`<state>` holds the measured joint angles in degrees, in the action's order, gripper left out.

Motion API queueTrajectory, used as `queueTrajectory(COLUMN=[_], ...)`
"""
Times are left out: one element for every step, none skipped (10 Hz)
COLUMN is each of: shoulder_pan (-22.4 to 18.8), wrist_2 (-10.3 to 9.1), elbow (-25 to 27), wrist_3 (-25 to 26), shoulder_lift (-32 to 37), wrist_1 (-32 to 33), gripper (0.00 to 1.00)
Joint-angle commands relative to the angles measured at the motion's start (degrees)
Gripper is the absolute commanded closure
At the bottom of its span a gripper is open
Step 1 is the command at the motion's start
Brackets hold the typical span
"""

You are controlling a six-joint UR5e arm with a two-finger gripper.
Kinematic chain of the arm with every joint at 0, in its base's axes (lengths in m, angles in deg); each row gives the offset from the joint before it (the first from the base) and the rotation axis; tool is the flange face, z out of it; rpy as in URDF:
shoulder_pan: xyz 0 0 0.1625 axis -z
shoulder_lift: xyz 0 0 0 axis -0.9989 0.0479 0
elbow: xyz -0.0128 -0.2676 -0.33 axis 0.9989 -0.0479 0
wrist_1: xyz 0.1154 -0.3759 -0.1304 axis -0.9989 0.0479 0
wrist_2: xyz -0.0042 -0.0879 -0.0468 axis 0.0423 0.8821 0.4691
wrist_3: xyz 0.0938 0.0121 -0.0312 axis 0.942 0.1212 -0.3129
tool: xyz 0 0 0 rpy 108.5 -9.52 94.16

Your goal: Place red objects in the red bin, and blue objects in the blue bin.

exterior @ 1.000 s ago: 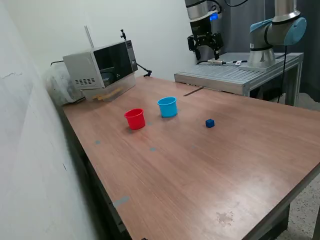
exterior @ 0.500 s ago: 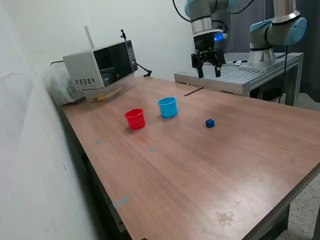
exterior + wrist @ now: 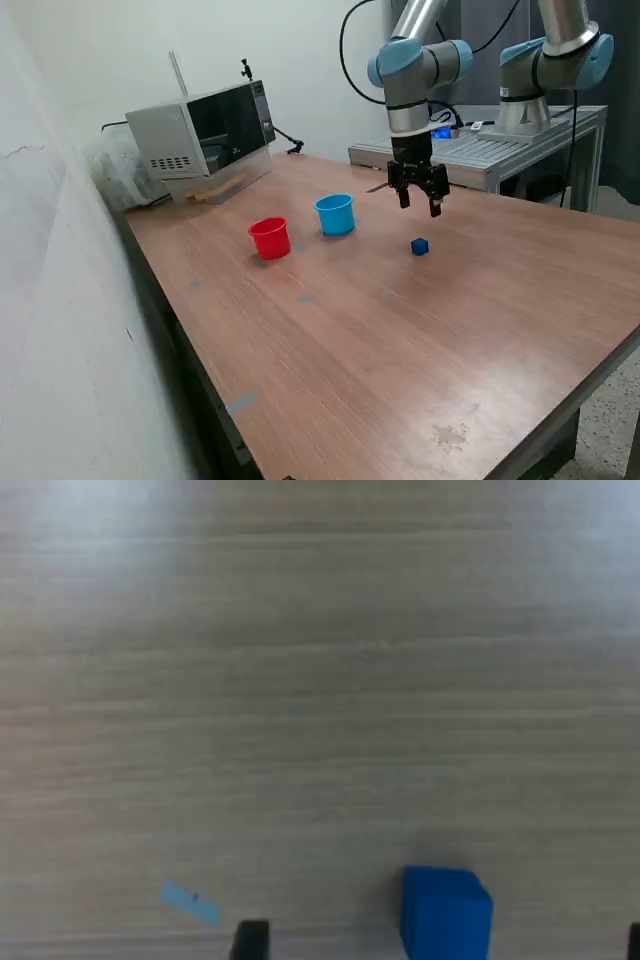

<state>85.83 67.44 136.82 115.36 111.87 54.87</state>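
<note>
One dark blue cube (image 3: 420,246) sits on the wooden table; it also shows in the wrist view (image 3: 446,908). My gripper (image 3: 420,204) hangs open just above and slightly behind the cube, holding nothing. In the wrist view only one dark fingertip (image 3: 249,938) shows clearly, apart from the cube. The light blue cup (image 3: 335,214) stands upright toward the exterior view's left of the cube, and the red cup (image 3: 270,238) stands beside it, further left. No red cubes and no second blue cube are in view.
A microwave (image 3: 203,128) stands at the table's back left corner. A grey metal bench (image 3: 470,150) with a second arm's base (image 3: 545,70) lies behind the table. A small blue tape mark (image 3: 190,902) is on the wood near the cube.
My arm has come down and forward from the back, from above the grey bench to just over the blue cube. The cube and cups have not moved.
</note>
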Motion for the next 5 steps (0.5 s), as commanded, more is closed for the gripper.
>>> queueTrajectory(shoulder_pan=[-3.4, -3.5, -3.5, -3.3, -3.2], wrist_2=[4.62, 4.79, 4.97, 4.89, 4.88], elbow=[-3.4, -4.9, -5.5, -6.1, -6.3], wrist_3=[5.4, 5.7, 7.3, 8.1, 8.2], shoulder_lift=[-2.5, -4.2, -5.4, -6.0, -6.2], wrist_1=[0.2, 0.1, 0.0, -0.1, -0.3], gripper=[0.0, 0.0, 0.0, 0.0, 0.0])
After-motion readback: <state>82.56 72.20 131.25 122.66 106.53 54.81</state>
